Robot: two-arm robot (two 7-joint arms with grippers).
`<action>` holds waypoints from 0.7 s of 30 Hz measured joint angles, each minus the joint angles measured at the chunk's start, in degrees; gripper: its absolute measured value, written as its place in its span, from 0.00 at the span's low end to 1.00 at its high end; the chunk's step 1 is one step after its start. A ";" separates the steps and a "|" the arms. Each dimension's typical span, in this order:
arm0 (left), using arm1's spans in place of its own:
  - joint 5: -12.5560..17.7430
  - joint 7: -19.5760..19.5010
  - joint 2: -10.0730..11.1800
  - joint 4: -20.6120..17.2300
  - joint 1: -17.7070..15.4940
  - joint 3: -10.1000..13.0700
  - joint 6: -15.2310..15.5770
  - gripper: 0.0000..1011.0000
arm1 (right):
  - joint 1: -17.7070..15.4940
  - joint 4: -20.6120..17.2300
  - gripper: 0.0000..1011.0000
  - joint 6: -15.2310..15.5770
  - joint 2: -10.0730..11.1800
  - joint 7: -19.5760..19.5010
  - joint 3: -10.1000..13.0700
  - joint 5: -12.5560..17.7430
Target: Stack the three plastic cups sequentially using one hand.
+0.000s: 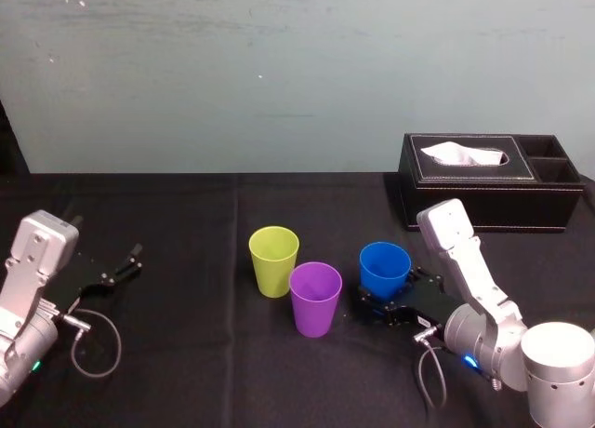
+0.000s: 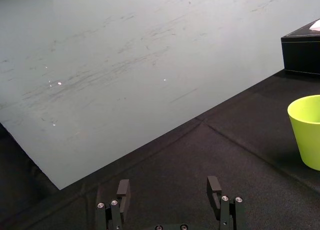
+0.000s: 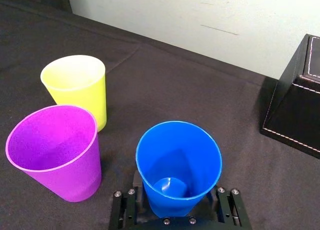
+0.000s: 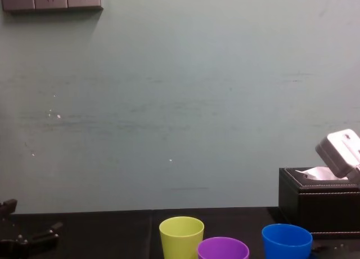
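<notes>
The fingers of the right gripper are closing low on the blue cup, which stands upright near the purple cup, the yellow-green cup just beyond. With so low a hold, it could be tipped on lifting, or the purple rim clipped. The left gripper is parked well apart, spread and empty.

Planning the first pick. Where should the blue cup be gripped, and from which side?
Probably its lower wall, side-on from the robot's side: the blue cup stands upright, mouth up, tapering downward, with the purple cup nearby on its left. The right gripper sits there; the left gripper idles far left.
</notes>
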 joint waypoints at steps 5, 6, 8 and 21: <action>0.00 0.00 0.00 0.00 0.00 0.00 0.00 0.99 | -0.02 -0.03 0.70 0.02 0.03 0.00 -0.03 0.03; 0.00 0.00 0.00 0.00 0.00 0.00 0.00 0.99 | -0.02 -0.04 0.70 0.02 0.03 -0.01 -0.03 0.04; 0.00 0.00 0.00 0.00 0.00 0.00 0.00 0.99 | -0.03 -0.05 0.70 0.02 0.04 -0.01 -0.03 0.04; 0.00 0.00 0.00 0.00 0.00 0.00 0.00 0.99 | 0.38 -2.57 0.70 1.66 0.42 1.60 1.04 -0.65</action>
